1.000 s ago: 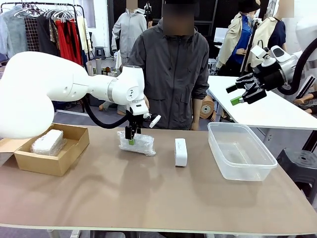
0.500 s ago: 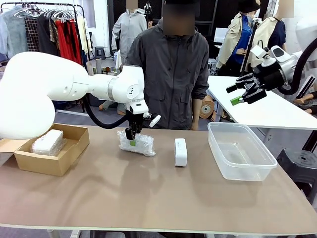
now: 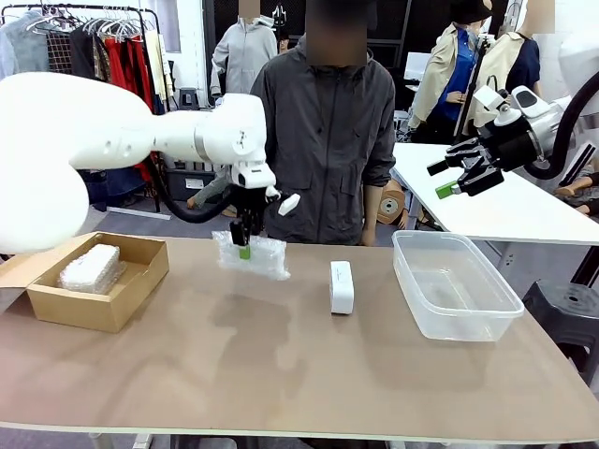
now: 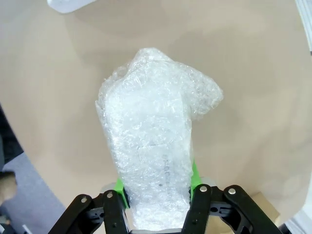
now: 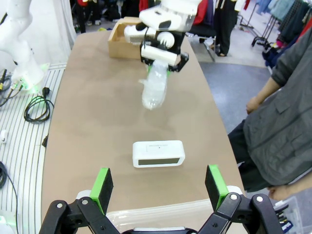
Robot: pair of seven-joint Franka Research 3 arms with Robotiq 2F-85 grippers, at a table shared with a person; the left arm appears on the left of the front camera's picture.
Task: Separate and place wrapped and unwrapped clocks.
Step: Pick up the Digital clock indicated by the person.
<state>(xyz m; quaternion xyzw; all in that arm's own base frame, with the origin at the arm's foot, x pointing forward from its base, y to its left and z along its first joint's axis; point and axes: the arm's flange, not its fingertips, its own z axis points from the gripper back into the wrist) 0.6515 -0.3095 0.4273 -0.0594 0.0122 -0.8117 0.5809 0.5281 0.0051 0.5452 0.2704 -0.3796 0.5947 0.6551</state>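
My left gripper [image 3: 244,251] clamps a wrapped clock [image 3: 267,260].
I hold it aloft, left of the bare clock [image 3: 342,286]; right gripper [image 3: 459,178] wide, empty.

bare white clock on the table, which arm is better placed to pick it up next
Right, probably. The right claw is open and empty, with the bare clock straight ahead of it. The left claw is shut on the bubble-wrapped clock, held above the table.
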